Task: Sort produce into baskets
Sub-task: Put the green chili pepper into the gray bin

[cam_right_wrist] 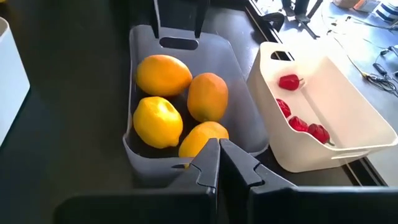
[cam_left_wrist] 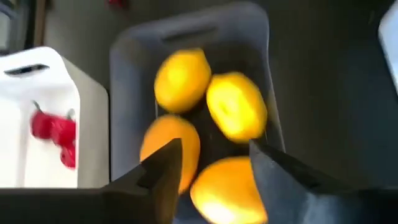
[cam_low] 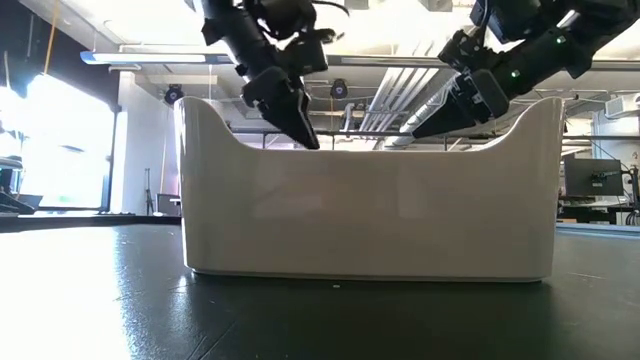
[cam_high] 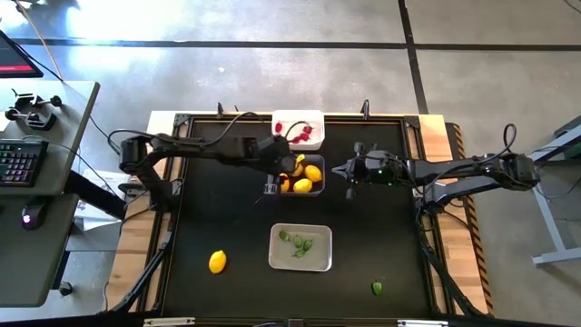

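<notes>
While four yellow-orange oval lemons sit in the dark clear tray, the sorting is partly done, and each view adds to that reading.

High view: left gripper (cam_high: 271, 182) hangs at the dark clear tray (cam_high: 301, 160), which holds the lemons (cam_high: 309, 177); right gripper (cam_high: 349, 171) waits just beside that tray; opaque white tray (cam_high: 300, 116) holds small red peppers (cam_high: 300, 134); pale grey translucent tray (cam_high: 300, 266) holds green leafy pieces (cam_high: 298, 243); one loose lemon (cam_high: 217, 262) and one loose green piece (cam_high: 377, 288) lie on the black table (cam_high: 218, 218).

Low view: pale grey tray wall fills the frame; both grippers hang above and behind it.

Left wrist view: fingers (cam_left_wrist: 158, 177) spread apart with nothing between them, over the lemons.

Right wrist view: fingers (cam_right_wrist: 208, 165) pressed together, empty, pointed at the lemon tray beside the white one.

Step in hand, as I judge: left arm clearing the tray after a drop.

Doing it well: lift straight up before moving sideways so the fingers miss the rim, then go for the loose lemon, closing across its narrow middle.
</notes>
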You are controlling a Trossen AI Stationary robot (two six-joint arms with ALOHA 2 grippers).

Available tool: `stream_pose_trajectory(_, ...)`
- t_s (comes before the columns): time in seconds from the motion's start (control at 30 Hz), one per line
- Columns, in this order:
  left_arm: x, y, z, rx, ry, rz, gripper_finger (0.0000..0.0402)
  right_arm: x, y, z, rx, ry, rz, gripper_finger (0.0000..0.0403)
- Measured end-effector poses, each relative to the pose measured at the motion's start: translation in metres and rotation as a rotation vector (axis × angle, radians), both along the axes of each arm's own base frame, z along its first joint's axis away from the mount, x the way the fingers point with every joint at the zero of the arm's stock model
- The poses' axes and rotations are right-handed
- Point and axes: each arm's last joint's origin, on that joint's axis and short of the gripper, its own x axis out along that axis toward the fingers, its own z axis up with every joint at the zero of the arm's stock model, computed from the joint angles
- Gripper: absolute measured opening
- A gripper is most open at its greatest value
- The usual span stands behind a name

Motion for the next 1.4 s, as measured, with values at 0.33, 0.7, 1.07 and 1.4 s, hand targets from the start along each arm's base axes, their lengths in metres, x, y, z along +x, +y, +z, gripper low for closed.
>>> stream_pose_trajectory(0.33, -0.041, -0.011, -0.005, -0.053, -0.442, 0.023, 0.0086, -0.005, -0.001, 0.000, -0.007, 0.019, -0.077, 0.0000)
stream_pose_trajectory(0.7, -0.097, -0.023, -0.020, -0.081, -0.650, 0.054, 0.0074, -0.009, 0.026, -0.011, 0.312, 0.081, -0.075, 0.0000)
stream_pose_trajectory(1.07, -0.108, -0.025, -0.031, -0.079, -0.659, 0.054, 0.0074, -0.032, 0.117, -0.013, 0.697, 0.290, 0.032, 0.0000)
stream_pose_trajectory(1.4, -0.107, -0.024, -0.026, -0.041, -0.700, 0.035, 0.0074, -0.037, 0.167, 0.014, 1.047, 0.608, -0.320, 0.0001)
